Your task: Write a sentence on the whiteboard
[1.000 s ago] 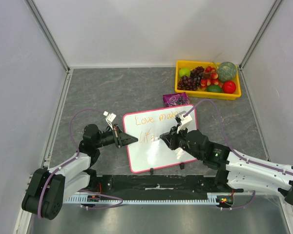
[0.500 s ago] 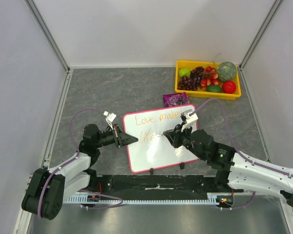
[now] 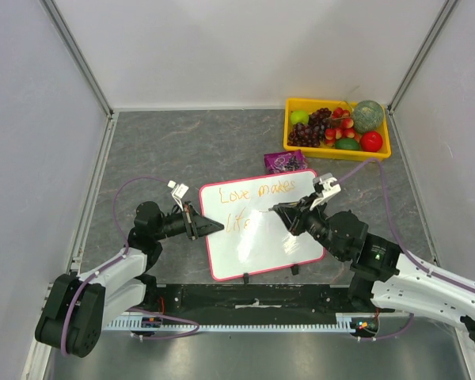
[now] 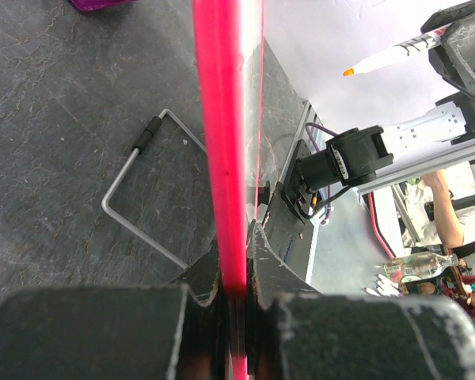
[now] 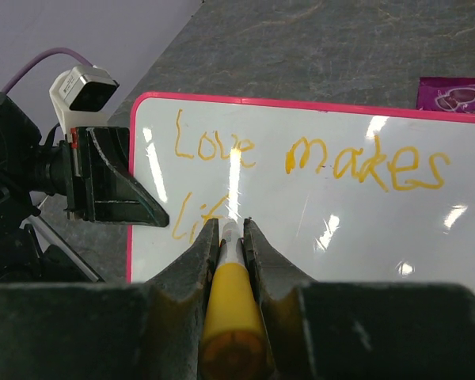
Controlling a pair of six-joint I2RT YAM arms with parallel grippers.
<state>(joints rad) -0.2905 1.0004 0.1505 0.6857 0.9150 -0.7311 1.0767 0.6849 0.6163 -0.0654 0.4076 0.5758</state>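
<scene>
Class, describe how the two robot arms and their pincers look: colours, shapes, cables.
The left arm and right arm have white links and black joints; a purple cable loops along each. The left pincer and right pincer are black, wedge-shaped, two-fingered.

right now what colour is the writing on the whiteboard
Orange writing, clearest in the right wrist view.

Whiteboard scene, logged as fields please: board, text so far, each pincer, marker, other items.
board: whiteboard, pink frame, mid-table
text: sentence in orange; "Love makes" on the top line, second line reads "Life"
left pincer: shut on the whiteboard's left frame edge
right pincer: shut on the marker, aimed at the second line; tip contact unclear
other: yellow fruit tray at far right, purple packet just beyond the board
</scene>
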